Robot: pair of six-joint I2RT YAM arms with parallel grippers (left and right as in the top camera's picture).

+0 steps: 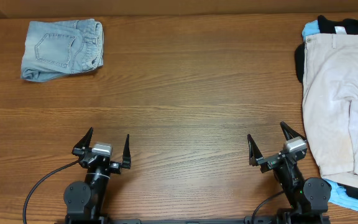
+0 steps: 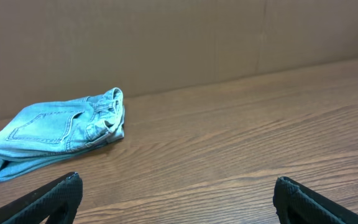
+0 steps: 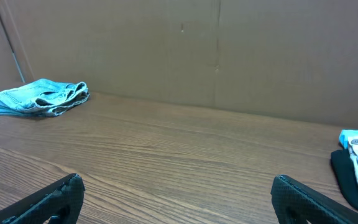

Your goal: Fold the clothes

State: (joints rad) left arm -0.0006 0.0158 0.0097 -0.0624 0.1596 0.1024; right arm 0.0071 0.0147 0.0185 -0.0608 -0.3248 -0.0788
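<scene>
While both arms sit low at the near edge of the wooden table (image 1: 185, 93), neither one is touching any fabric. The left gripper (image 1: 109, 132) has its fingers spread wide apart with nothing between them, and its wrist view shows the same thing: two dark fingertips (image 2: 67, 186) at the bottom corners and bare wood in the gap. Same deal for the right gripper (image 1: 266, 129), fingers splayed and holding nothing, just tabletop ahead of it.

The light-blue denim shorts (image 1: 62, 50) lie in the far left corner, well apart from both arms, bunched into a compact folded bundle with a back pocket facing up and the waistband toward the right. From the left wrist they look flat-ish, with the waistband end raised a bit.

Over on the right side, the beige khaki shorts (image 1: 344, 106) are spread out long, waistband at the far end and legs running back toward the near edge, and part of them goes off the right edge of the overhead view. They lie on top of other clothes: a black garment (image 1: 344, 26) pokes out at the far end and along the left side, and a pale-blue garment (image 1: 311, 29) peeks out at the far corner, with more blue showing down by the right arm's base. The right gripper is just beside the khaki pile but not in contact.

A brown cardboard wall (image 2: 166, 43) backs the table.
</scene>
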